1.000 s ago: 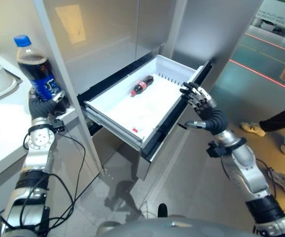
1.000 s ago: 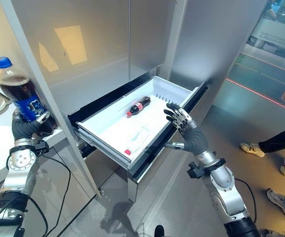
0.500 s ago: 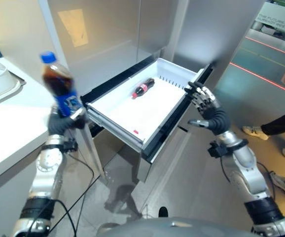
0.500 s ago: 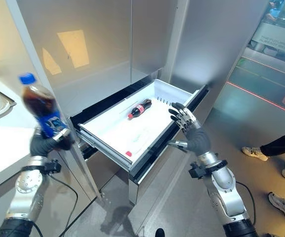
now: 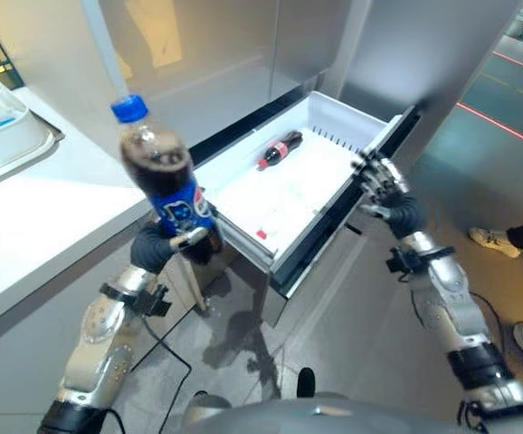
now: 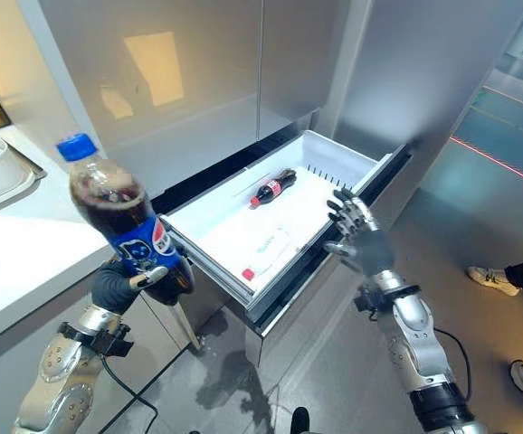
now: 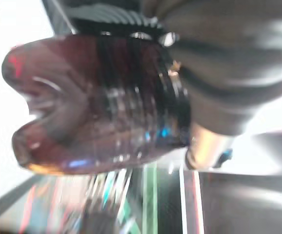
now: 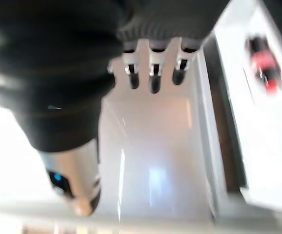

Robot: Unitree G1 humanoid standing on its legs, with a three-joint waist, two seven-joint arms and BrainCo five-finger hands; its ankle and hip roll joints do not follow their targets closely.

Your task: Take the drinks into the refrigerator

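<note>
Large cola bottle [image 6: 121, 221] with blue cap and blue label, upright with a slight lean, gripped at its lower body by the left robot hand [image 6: 135, 282], fingers curled round it. Held in the air in front of the near corner of the open refrigerator drawer [image 6: 209, 267], off the white counter [image 6: 26, 262] and to the drawer side of it. Base of the same bottle [image 7: 82, 107] close up in the left wrist view, dark and ribbed, against the hand's cover.

Small cola bottle [image 6: 273, 187] with red label lying on its side inside the drawer, toward the back, cap end pointing to the drawer's near part. Small red item [image 6: 247, 273] on the drawer floor near the front edge; possibly a cap, too small to tell.

Right robot hand [image 6: 359, 237] at the drawer's outer front panel, on the side away from the counter, fingers [image 8: 153, 78] spread and nearly straight, holding nothing. Contact with the panel unclear.

Pale tray [image 5: 4, 127] on the counter, well apart from the drawer. A person's shoe [image 6: 489, 279] on the floor beyond the right arm.
</note>
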